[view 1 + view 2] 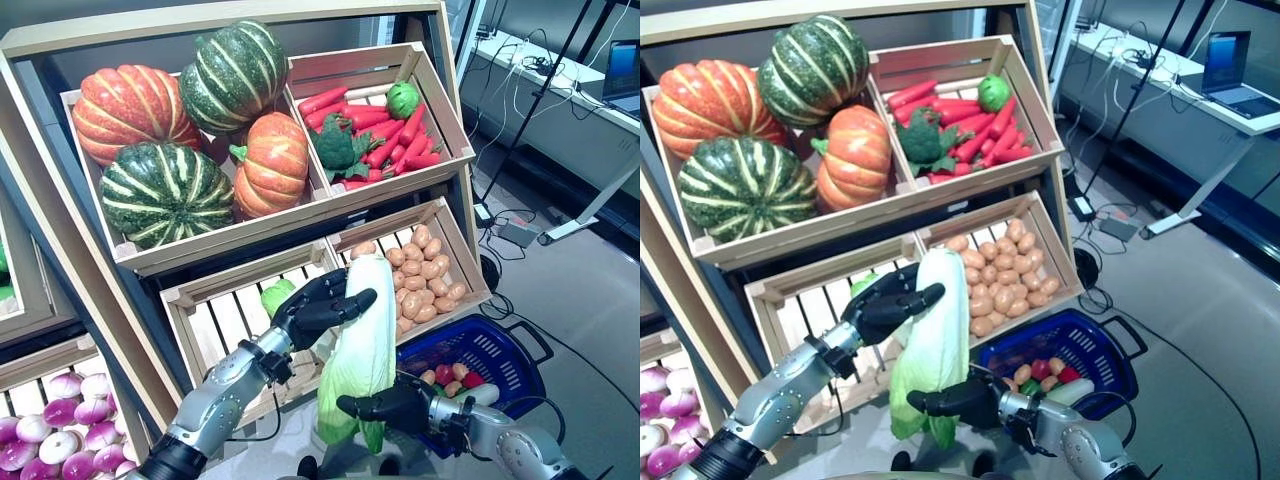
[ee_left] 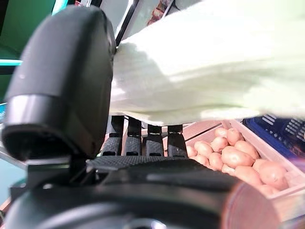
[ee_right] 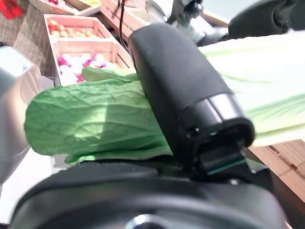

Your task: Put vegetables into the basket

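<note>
A long napa cabbage (image 1: 362,345), pale at the top and green-leaved at the bottom, hangs upright in front of the stand. My left hand (image 1: 322,303) is curled round its upper pale part (image 2: 200,71). My right hand (image 1: 392,405) is curled round its lower green leaves (image 3: 90,119). The blue plastic basket (image 1: 500,350) stands on the floor just right of the cabbage, with small red, orange and white vegetables (image 1: 452,378) inside. The cabbage's lower end is level with the basket's near rim, to its left.
The wooden stand (image 1: 60,250) with its crates rises behind and left of the hands. A crate of potatoes (image 1: 425,275) sits right behind the cabbage, above the basket. A desk with a laptop (image 1: 625,70) and floor cables (image 1: 510,225) are at the far right.
</note>
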Controlling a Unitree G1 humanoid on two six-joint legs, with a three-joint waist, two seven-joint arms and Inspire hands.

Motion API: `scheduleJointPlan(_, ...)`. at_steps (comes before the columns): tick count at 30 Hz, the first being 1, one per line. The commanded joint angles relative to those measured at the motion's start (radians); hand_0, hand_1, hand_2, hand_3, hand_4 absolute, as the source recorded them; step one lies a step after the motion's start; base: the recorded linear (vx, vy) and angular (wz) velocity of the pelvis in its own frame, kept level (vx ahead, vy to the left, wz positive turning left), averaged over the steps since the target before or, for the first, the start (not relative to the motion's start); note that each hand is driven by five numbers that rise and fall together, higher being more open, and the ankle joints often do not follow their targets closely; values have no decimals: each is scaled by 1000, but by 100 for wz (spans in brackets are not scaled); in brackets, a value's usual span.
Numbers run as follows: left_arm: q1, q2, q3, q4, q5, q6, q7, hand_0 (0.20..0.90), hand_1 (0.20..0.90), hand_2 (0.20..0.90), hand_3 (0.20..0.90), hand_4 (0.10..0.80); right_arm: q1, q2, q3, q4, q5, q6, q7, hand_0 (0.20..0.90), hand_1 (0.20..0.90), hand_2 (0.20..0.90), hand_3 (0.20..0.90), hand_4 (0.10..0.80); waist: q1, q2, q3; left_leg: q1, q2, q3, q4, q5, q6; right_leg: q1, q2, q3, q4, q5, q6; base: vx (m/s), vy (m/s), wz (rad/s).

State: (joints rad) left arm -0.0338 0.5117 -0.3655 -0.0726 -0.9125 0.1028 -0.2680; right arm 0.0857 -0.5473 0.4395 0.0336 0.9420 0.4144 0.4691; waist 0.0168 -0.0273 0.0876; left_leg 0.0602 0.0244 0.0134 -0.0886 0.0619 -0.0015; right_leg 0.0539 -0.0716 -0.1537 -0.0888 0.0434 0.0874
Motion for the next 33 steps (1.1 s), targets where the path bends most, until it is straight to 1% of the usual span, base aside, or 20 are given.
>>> scheduleJointPlan(1, -57, -53, -25, -120, -98, -53, -113, 900, 900, 900, 900, 800, -67, 43, -68, -56, 107, -123, 1, 300, 300, 300, 300, 400, 10, -29, -41, 8, 16, -21, 1, -63, -26, 15, -84, 7, 2, 29, 75, 0, 0, 0)
scheduleJointPlan(6, -39, -50, -5, -127, -108, -40, -107, 900, 900, 900, 900, 800, -48, 48, -96, -74, 141, -172, -8, 300, 300, 300, 300, 400, 7, -27, -38, 8, 18, -18, 1, -64, -27, 13, -82, 11, 2, 27, 74, -4, -7, 0)
scheduleJointPlan(7, -31, -51, 3, -126, -116, -26, -108, 900, 900, 900, 900, 800, -44, 51, -111, -80, 161, -215, -12, 300, 300, 300, 300, 400, 5, -26, -35, 8, 18, -19, 1, -64, -27, 13, -80, 13, 2, 27, 73, 0, 0, 0)
scheduleJointPlan(8, -30, -51, 4, -126, -121, -23, -107, 900, 900, 900, 900, 800, -43, 52, -112, -80, 163, -218, -12, 300, 300, 300, 300, 400, 5, -26, -35, 8, 18, -19, 1, -64, -27, 12, -80, 13, 2, 27, 73, 0, 0, 0)
scheduleJointPlan(10, -18, -55, 18, -124, -180, 24, -115, 900, 900, 900, 900, 800, -36, 62, -135, -86, 200, -252, -19, 300, 300, 300, 300, 400, 3, -23, -35, 8, 19, -19, 1, -64, -27, 13, -78, 15, 2, 27, 71, 1, -16, 0)
scheduleJointPlan(11, -12, -62, 24, -123, -203, 49, -113, 900, 900, 900, 900, 800, -33, 72, -146, -86, 214, -278, -27, 300, 300, 300, 300, 400, 2, -22, -34, 9, 19, -19, 1, -65, -26, 14, -77, 16, 2, 26, 71, 0, 0, 0)
scheduleJointPlan(14, 13, -70, 34, -129, -215, 85, -104, 900, 900, 900, 900, 800, -17, 108, -174, -95, 265, -321, -25, 300, 300, 300, 300, 400, -1, -16, -33, 5, 21, -20, 1, -65, -27, 9, -75, 18, 2, 24, 70, -5, -34, -1)
scheduleJointPlan(15, 15, -71, 35, -129, -217, 86, -104, 900, 900, 900, 900, 800, -16, 110, -176, -96, 267, -321, -23, 300, 300, 300, 300, 400, -1, -16, -33, 4, 21, -20, 1, -65, -27, 9, -75, 18, 2, 24, 70, -12, -43, -1)
scheduleJointPlan(17, 32, -77, 48, -121, -228, 107, -103, 900, 900, 900, 900, 800, -7, 140, -195, -108, 323, -367, 15, 300, 300, 300, 300, 400, -2, -14, -26, -1, 21, -20, 1, -65, -27, 2, -73, 21, 2, 23, 69, -23, -54, -1)
scheduleJointPlan(18, 34, -77, 52, -120, -229, 110, -105, 900, 900, 900, 900, 800, -6, 145, -200, -110, 332, -375, 19, 300, 300, 300, 300, 400, -2, -13, -24, -1, 21, -20, 1, -65, -27, 1, -72, 21, 2, 22, 69, -24, -59, -1)
scheduleJointPlan(20, 42, -80, 60, -117, -223, 118, -110, 900, 900, 900, 900, 800, -4, 156, -213, -118, 353, -411, 23, 300, 300, 300, 300, 400, -2, -13, -18, -5, 22, -19, 1, -64, -27, -2, -71, 23, 2, 23, 68, -5, -53, 0)
scheduleJointPlan(21, 53, -84, 74, -113, -209, 124, -110, 900, 900, 900, 900, 800, 4, 172, -230, -120, 366, -447, 14, 300, 300, 300, 300, 400, -3, -11, -12, -9, 22, -18, 1, -63, -27, -8, -68, 27, 2, 22, 66, 10, -49, 0)
scheduleJointPlan(24, 72, -88, 91, -120, -186, 126, -108, 900, 900, 900, 900, 800, 14, 190, -261, -124, 385, -497, 3, 300, 300, 300, 300, 400, -4, -8, -3, -21, 23, -21, 1, -60, -28, -19, -63, 31, 2, 21, 62, 0, -52, -2)
scheduleJointPlan(26, 80, -89, 107, -124, -176, 123, -113, 900, 900, 900, 900, 800, 22, 206, -285, -124, 409, -560, 6, 300, 300, 300, 300, 400, -5, -5, 10, -46, 24, -27, 1, -54, -30, -39, -58, 30, 2, 22, 59, -81, -60, -3)
scheduleJointPlan(27, 77, -85, 112, -124, -160, 107, -122, 900, 900, 900, 900, 800, 19, 213, -298, -129, 421, -601, 2, 300, 300, 300, 300, 400, -7, -1, 24, -65, 26, -29, 1, -48, -31, -57, -55, 29, 2, 24, 56, -131, -60, 0)
scheduleJointPlan(28, 73, -83, 114, -122, -150, 93, -132, 900, 900, 900, 900, 800, 14, 217, -304, -130, 424, -621, 4, 300, 300, 300, 300, 400, -9, 0, 34, -78, 27, -30, 1, -45, -32, -69, -53, 30, 2, 26, 54, -240, -55, 1)
scheduleJointPlan(29, 60, -78, 115, -126, -133, 70, -136, 900, 900, 900, 900, 800, -4, 224, -316, -129, 442, -660, 2, 300, 300, 300, 300, 400, -12, 4, 59, -106, 28, -32, 1, -36, -32, -95, -50, 31, 2, 31, 48, -213, -32, 1)
scheduleJointPlan(30, 55, -76, 117, -126, -132, 65, -137, 900, 900, 900, 900, 800, -9, 225, -320, -127, 448, -672, 3, 300, 300, 300, 300, 400, -13, 5, 66, -113, 29, -33, 1, -34, -32, -101, -49, 31, 2, 33, 47, -271, -27, 1)
scheduleJointPlan(32, 14, -72, 124, -116, -120, 30, -137, 900, 900, 900, 900, 800, -56, 248, -357, -110, 489, -733, 0, 300, 300, 300, 300, 400, -22, 15, 124, -168, 32, -33, 1, -17, -32, -152, -38, 33, 6, 43, 36, -246, -36, 0)
scheduleJointPlan(33, 13, -72, 124, -116, -120, 30, -137, 900, 900, 900, 900, 800, -57, 248, -357, -109, 489, -733, 0, 300, 300, 300, 300, 400, -22, 15, 123, -169, 32, -33, 1, -17, -32, -153, -38, 33, 6, 43, 36, -228, -34, 0)
